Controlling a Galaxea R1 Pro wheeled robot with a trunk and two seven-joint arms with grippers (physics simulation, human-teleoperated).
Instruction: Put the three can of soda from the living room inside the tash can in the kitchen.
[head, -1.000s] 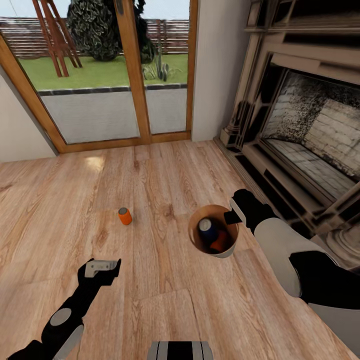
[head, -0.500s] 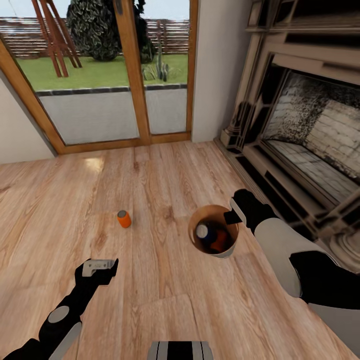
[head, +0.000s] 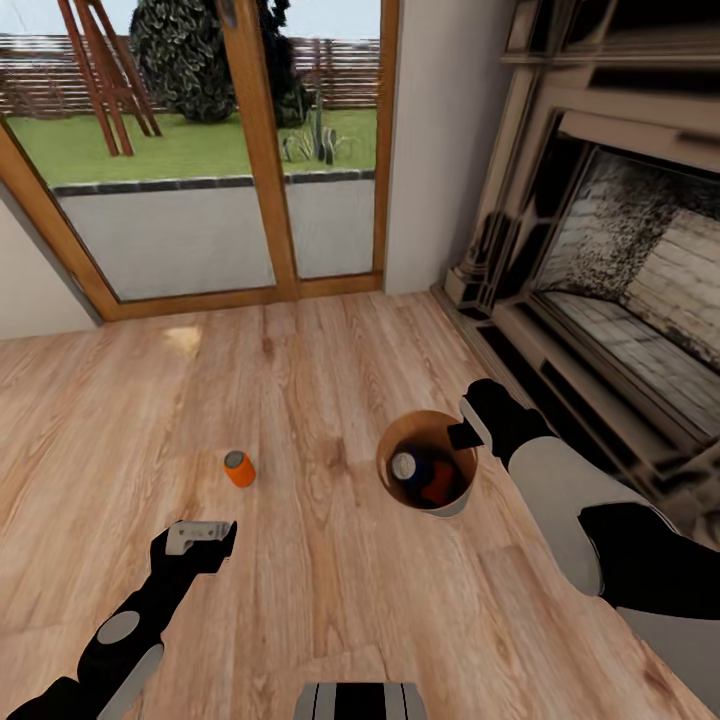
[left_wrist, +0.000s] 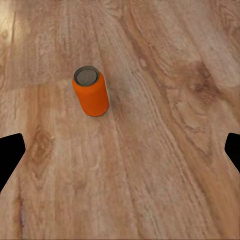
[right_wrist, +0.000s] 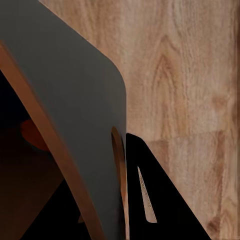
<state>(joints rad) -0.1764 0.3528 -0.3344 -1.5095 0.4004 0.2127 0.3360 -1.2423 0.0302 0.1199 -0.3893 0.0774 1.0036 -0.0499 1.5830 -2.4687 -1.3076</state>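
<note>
The left gripper (head: 200, 537) hangs low over the light wood floor (head: 330, 590) with its jaws spread wide and nothing between them; in the left wrist view the two dark fingertips (left_wrist: 10, 157) sit at opposite edges of the picture with bare planks in the gap. The last loose can, an orange soda can (head: 239, 468) with a grey metal top, stands upright on the floor ahead of that gripper, near but not yet between the fingers (left_wrist: 90, 91).

The right gripper (head: 466, 432) is clamped on the rim of the trash can (head: 455, 497), one finger inside the copper-brown wall and one outside, as the right wrist view shows (right_wrist: 85, 150). The bin stands in the living room, before the stone fireplace (head: 610, 250) and not far from the wood-framed glass doors (head: 200, 150). Inside it lie a dark blue soda can (head: 409, 467) and another orange soda can (head: 438, 482).

So the step in hand appears to be collecting the third can. The next move likely calls for advancing the left arm forward until the can sits squarely between the open fingers, closing on its body without knocking it over, then lifting it across and releasing it over the bin's mouth. After that, the bin would still have to be carried to the kitchen.
</note>
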